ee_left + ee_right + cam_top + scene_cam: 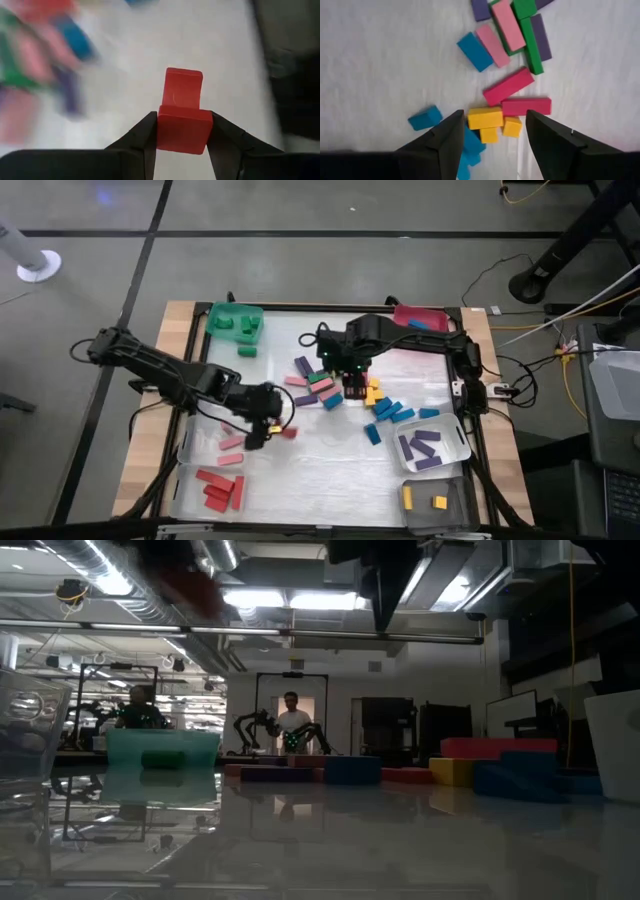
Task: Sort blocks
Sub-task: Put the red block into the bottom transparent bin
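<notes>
Red block (pixel 182 120) clamped in left pincer (pixel 182 137) | yellow blocks (pixel 485 119) on the table below right pincer's (pixel 492 131) parted fingers

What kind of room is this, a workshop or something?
Probably a robotics lab: exposed ceiling ducts, another robot arm beside a person in the background, and cables across the floor.

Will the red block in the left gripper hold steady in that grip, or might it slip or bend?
The red block looks rigid, with flat faces against the left gripper fingers, so it probably holds. It seems light and unlikely to sag.
</notes>
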Available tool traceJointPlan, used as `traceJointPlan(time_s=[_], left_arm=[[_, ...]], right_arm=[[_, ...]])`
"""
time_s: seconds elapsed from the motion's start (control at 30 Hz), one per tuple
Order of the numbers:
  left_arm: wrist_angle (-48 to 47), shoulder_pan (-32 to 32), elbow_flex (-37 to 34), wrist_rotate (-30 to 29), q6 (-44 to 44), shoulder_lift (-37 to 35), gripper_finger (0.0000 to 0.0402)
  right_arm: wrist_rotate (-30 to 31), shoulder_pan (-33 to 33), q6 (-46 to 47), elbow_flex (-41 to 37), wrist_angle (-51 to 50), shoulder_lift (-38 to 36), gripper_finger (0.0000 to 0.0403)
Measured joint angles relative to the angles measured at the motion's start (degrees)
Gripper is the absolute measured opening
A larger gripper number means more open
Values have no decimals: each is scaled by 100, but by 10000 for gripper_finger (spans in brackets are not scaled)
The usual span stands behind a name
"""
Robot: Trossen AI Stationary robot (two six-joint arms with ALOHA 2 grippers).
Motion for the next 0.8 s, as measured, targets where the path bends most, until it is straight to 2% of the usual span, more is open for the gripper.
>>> traceJointPlan(time_s=[0.17, 0.27, 0.4, 0.53, 0.67, 0.8], left_arm=[[-726, -499, 2, 2357, -1051, -117, 123], [-887, -1063, 2, 3044, -1603, -103, 123], [-854, -1889, 2, 3048, -1939, -60, 124], [-877, -2460, 2, 2244, -2479, -12, 128], [-952, -2636, 2, 1439, -3279, 111, 153], [-1121, -2667, 2, 1205, -3611, 300, 187]], right_arm=[[-46, 0, -92, 0, 3, 42, 211], [-58, 0, -104, 0, -8, 39, 211], [-78, 7, 50, 0, -11, 39, 211], [-183, 26, 419, 0, -9, 39, 211], [-593, 28, 1408, 0, -10, 39, 211], [-879, 188, 2196, 0, -11, 39, 211]])
